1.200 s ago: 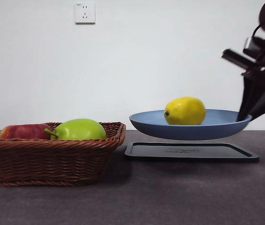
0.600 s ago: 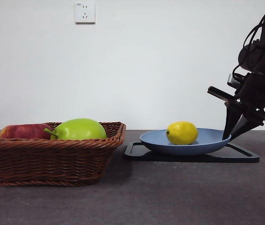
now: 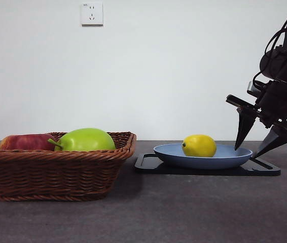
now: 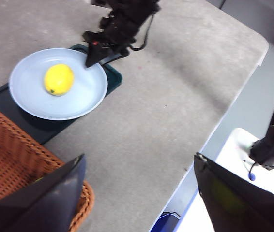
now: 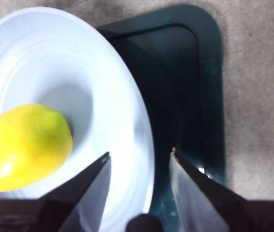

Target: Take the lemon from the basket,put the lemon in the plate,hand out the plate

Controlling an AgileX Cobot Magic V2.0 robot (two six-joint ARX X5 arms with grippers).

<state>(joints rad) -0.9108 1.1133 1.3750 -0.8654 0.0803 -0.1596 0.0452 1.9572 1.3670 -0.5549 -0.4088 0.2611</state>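
Right gripper (image 3: 257,143): jaws spread apart, straddling the right rim of the plate (image 3: 235,158), one jaw over the plate's inside, the other over the black tray (image 3: 265,169) outside it. Contact with the rim cannot be told; nothing is pinched.

Plate sits on the tray, right of the basket (image 3: 57,174). Lemon (image 3: 199,146) lies in the plate, left of the jaws and apart from them.

Basket, near left, holds a green fruit (image 3: 85,139) and a red apple (image 3: 27,142).

Left gripper (image 4: 137,193): jaws wide apart, empty, above the basket's edge, well away from the plate.
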